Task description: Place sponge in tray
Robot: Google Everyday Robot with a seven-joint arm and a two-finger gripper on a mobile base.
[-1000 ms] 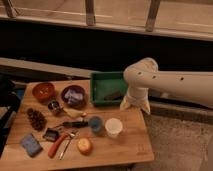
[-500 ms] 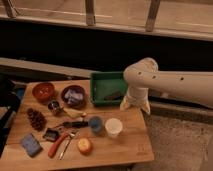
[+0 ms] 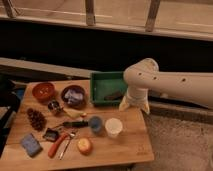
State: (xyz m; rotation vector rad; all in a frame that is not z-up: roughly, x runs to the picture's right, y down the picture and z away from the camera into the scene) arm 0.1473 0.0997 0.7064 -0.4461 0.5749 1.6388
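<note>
The sponge (image 3: 31, 145) is a blue-grey block lying flat at the front left corner of the wooden table (image 3: 127, 150). The green tray (image 3: 102, 80) stands at the table's back right, with a small brown object (image 3: 114, 95) inside it. My gripper (image 3: 133, 104) hangs from the white arm (image 3: 170, 85) and points down at the tray's right front corner, far from the sponge. It holds nothing that I can see.
A red bowl (image 3: 44, 91), a purple bowl (image 3: 73, 95), a small metal cup (image 3: 54, 106) and a pine cone (image 3: 36, 119) stand on the left. A blue cup (image 3: 95, 123), a white cup (image 3: 113, 127), an orange (image 3: 84, 145) and a red-handled tool (image 3: 57, 145) lie in front.
</note>
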